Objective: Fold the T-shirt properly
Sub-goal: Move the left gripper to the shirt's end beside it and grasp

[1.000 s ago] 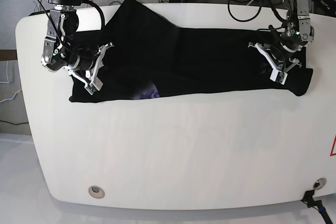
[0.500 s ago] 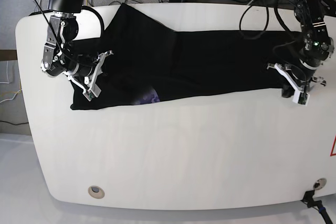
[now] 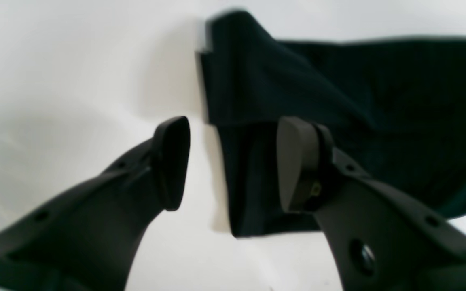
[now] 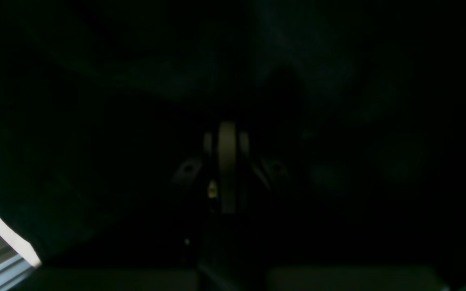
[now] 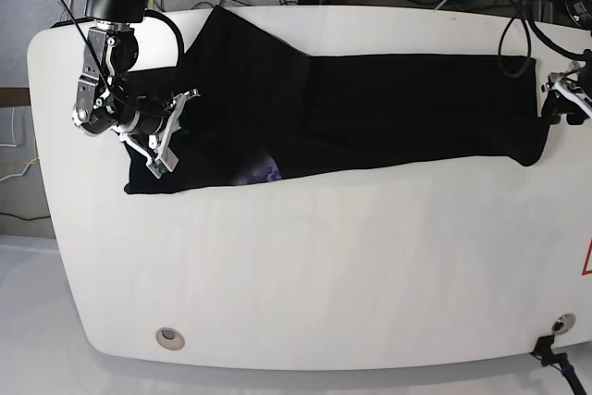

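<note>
T-shirt (image 5: pixel 370 117) spread along table's (image 5: pixel 324 265) far edge. Left fingers (image 3: pixel 233 165) wide, empty; right fingers (image 5: pixel 162 159) closed on or against cloth — grip unclear. Folded layer could be dragged askew if right arm is lifted.

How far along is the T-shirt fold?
Looks partly done: the T-shirt lies as a wide band, but one part sticks up past its far edge. In hand: the right gripper is down at one end; the left gripper is open, off the cloth. Left, probably: tuck that part, then fold the band shorter.
</note>
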Controlling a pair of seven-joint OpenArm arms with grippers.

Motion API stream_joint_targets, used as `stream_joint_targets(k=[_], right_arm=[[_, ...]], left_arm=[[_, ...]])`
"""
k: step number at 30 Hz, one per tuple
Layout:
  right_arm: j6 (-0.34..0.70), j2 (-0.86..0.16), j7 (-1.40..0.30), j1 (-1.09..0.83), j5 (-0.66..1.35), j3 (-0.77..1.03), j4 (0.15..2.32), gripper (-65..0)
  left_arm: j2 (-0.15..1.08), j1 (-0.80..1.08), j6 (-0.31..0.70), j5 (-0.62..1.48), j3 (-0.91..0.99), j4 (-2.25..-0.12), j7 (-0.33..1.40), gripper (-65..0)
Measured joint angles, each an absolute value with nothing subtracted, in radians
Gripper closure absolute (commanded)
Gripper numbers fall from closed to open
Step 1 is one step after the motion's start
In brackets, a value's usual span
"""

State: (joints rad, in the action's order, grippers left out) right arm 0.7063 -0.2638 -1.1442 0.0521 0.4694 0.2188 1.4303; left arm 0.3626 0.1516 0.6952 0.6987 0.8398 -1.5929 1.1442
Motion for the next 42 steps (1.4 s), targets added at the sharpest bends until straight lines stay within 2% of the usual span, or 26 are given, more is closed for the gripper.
stream_joint_targets(k=[7,14,17,23,29,38,39,42], right_arm=[[0.706,-0.268,-1.128,0.058,0.463,0.168,1.432,0.0],[0.706,-0.266,-1.117,0.057,0.462,0.166,1.432,0.0],[0.706,-0.266,-1.114,0.057,0.462,0.166,1.432,0.0],[0.706,-0.266,-1.112,0.057,0.462,0.166,1.431,0.0],[0.707,-0.266,-1.111,0.057,0.458,0.166,1.431,0.0],[0.707,-0.266,-1.107,0.055,0.459,0.166,1.431,0.0],[0.706,-0.266,-1.107,0.055,0.459,0.166,1.431,0.0],[0.707,-0.266,-1.107,0.055,0.459,0.166,1.431,0.0]], left_arm=[[0.428,0.150,0.696,0.749,0.835,-1.357,1.151,-32.6],[0.429,0.132,0.693,0.745,0.808,-1.259,1.137,-32.6],[0.425,0.125,0.693,0.750,0.749,-1.249,1.076,-32.6],[0.419,0.129,0.693,0.750,0.672,-1.249,1.069,-32.6],[0.402,0.130,0.694,0.754,0.689,-1.249,1.069,-32.6],[0.490,0.131,0.693,0.753,0.727,-1.250,1.066,-32.9],[0.491,0.133,0.693,0.752,0.724,-1.250,1.069,-33.3],[0.491,0.132,0.693,0.753,0.723,-1.250,1.069,-41.2]])
